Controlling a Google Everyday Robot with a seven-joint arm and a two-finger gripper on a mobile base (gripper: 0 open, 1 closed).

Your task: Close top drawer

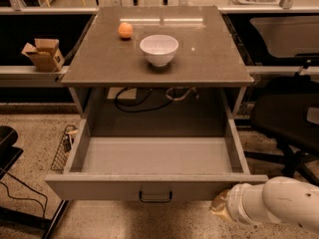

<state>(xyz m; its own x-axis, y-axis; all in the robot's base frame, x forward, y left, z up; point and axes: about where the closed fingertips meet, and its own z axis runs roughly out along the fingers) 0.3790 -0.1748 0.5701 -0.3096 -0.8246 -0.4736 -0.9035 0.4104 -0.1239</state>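
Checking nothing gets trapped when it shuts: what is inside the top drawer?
The top drawer holds a black cable, a whitish cord and a flat pale item at its back; the strip just behind its front panel is hidden. The gripper sits by its right front corner.

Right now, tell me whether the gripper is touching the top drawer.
Cannot tell. The camera view shows the gripper low by the right end of the top drawer, but their outlines overlap there, hiding any contact or gap.

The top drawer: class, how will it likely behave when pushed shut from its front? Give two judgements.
It probably slides lightly, since the top drawer holds only a few light things and stands far out. Pushing near its right end, where the gripper sits by the front panel, may skew it slightly.
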